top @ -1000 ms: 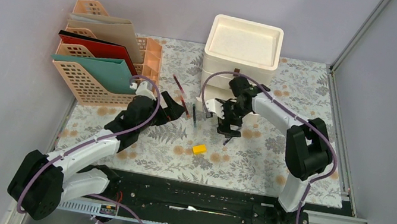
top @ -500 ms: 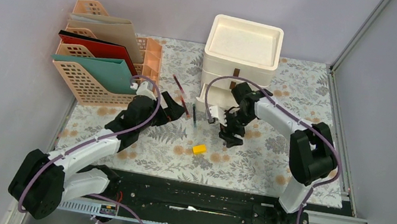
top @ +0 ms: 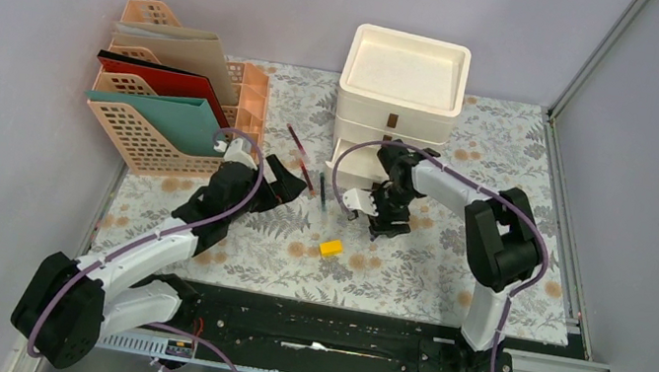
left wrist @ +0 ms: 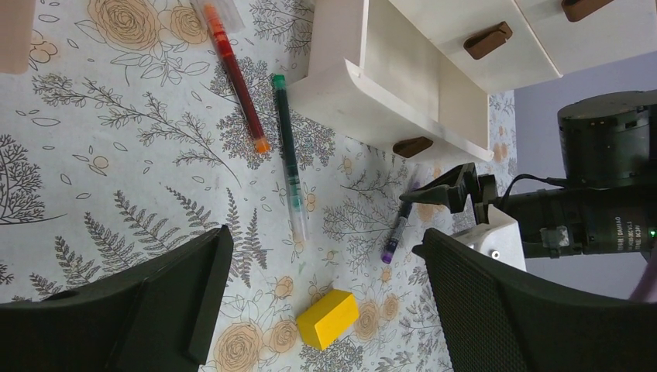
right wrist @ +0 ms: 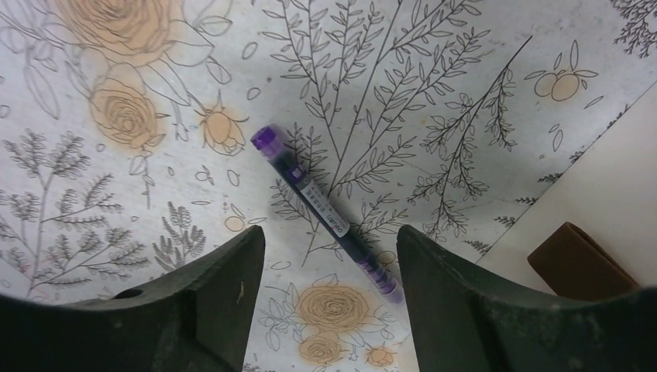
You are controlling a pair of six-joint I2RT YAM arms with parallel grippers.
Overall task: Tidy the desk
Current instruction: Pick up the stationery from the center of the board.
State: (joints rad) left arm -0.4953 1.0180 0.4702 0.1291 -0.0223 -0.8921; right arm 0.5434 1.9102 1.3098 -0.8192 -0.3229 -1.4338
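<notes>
The right gripper [right wrist: 325, 252] hangs low with its fingers apart, one on each side of a purple pen [right wrist: 321, 213] that lies flat between them, untouched. The left gripper [left wrist: 325, 240] is spread wide, facing a green pen [left wrist: 288, 163], a red pen [left wrist: 236, 77] and a yellow block [left wrist: 328, 318]. All lie on the desk [top: 453, 266], which stretches ahead of both arms, by a white drawer unit [top: 403, 88] with one drawer pulled out
</notes>
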